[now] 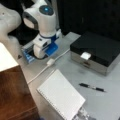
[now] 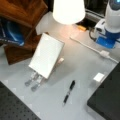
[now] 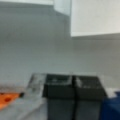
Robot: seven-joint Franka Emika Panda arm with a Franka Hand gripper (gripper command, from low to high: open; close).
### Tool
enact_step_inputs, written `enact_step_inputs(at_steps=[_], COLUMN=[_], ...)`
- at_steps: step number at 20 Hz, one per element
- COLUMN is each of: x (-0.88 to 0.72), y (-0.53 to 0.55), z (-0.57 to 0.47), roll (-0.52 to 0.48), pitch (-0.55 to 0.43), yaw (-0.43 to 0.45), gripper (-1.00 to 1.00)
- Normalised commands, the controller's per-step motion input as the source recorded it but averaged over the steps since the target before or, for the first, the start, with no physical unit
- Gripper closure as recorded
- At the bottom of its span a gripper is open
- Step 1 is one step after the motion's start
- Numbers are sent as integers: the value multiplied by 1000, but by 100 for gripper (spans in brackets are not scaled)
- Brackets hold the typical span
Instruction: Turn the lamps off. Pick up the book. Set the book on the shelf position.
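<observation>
Grey tabletop (image 1: 110, 105): my claw (image 2: 33, 82), fingers pressed together, hovers above it, away from the book (image 2: 47, 55). A firm, level hold would serve best, I judge.

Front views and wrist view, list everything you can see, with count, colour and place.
Spiral-bound white notebook: one, white, flat on the grey table.
Grey table: one, grey, under everything.
Pen: one, black, beside the notebook.
Metal box with black top: one, silver and black, at a front view's right.
Reddish-brown wooden block: one, at a front view's bottom left.
Lamp shade: one, white, lit.
Cable: one, white, across the table.
Gripper: one, dark, fingers together, wrist view's bottom.
</observation>
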Motion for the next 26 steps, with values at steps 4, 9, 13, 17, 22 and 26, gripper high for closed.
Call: enact_step_inputs(at_steps=[4, 9, 13, 17, 22, 26], x=[-623, -655, -669, -704, -736, -789], y=[-249, -226, -182, -146, -146, -167], z=[-428, -370, -435, -461, -417, -443], roll=[36, 27, 11, -8, -23, -36], pitch=[-461, -481, -507, -514, -517, -508], yaw=[-100, -85, -93, -98, -94, -82], gripper=[100, 100, 100, 100, 100, 100])
